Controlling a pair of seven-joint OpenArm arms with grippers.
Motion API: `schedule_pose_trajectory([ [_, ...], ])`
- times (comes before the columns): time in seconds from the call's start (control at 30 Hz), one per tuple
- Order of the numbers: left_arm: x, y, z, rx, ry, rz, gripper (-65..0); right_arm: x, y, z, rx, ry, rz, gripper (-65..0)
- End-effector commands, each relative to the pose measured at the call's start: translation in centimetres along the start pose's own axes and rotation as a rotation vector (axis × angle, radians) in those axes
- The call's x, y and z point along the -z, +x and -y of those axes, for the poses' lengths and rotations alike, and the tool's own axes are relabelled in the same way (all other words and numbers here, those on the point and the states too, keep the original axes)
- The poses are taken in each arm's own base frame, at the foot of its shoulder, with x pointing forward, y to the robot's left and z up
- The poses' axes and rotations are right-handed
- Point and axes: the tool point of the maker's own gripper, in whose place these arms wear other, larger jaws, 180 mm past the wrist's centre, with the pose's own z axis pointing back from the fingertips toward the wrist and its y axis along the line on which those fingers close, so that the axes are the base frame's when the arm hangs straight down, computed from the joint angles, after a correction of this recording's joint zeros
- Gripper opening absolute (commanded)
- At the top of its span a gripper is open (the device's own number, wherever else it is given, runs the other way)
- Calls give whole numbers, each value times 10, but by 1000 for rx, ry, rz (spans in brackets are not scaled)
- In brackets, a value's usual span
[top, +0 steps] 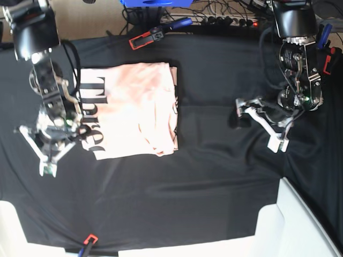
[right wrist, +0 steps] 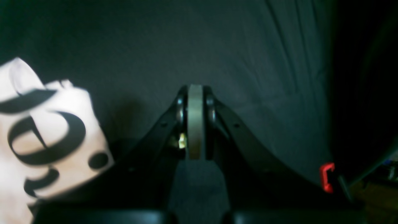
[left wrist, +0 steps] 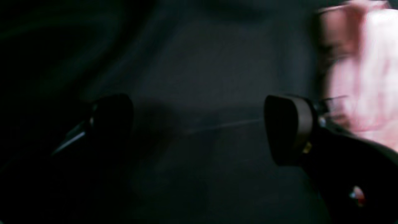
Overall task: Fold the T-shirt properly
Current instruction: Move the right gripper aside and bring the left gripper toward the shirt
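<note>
The pale pink T-shirt (top: 134, 110) lies folded into a rough rectangle on the black cloth, left of centre, with black lettering along its left edge. My right gripper (top: 47, 170) is just off that lettered edge, shut with nothing between its pads. In the right wrist view the closed gripper (right wrist: 195, 90) hangs over bare cloth, with the lettered T-shirt (right wrist: 46, 137) at the left. My left gripper (top: 259, 126) stands wide open to the right of the shirt and apart from it. In the left wrist view the left gripper (left wrist: 199, 127) spans bare cloth, with the blurred T-shirt (left wrist: 367, 71) at the upper right.
The black table cloth (top: 214, 176) covers the table and is wrinkled. A red-tipped clamp (top: 144, 38) grips its far edge and another clamp (top: 87, 242) its near edge. A white box (top: 300, 225) stands at the near right corner. Cables and a blue object (top: 155, 2) lie beyond the far edge.
</note>
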Motion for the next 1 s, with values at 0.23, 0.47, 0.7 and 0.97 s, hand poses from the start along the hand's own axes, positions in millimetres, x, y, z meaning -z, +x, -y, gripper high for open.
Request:
schedule_pose_trajectory([
  [0.23, -10, 31, 19, -137, -277, 137, 0, 2, -14, 58, 66, -112, 65, -635],
  [0.47, -13, 48, 44, -184, -398, 142, 0, 11, -38, 71, 56, -148, 14, -634],
  [0.7, 3, 32, 83, -228, -488, 79, 0, 16, -46, 67, 43, -148, -9, -635],
  [0.97, 13, 7, 115, -271, -553, -21, 0, 16, -49, 66, 42, -145, -9, -635],
])
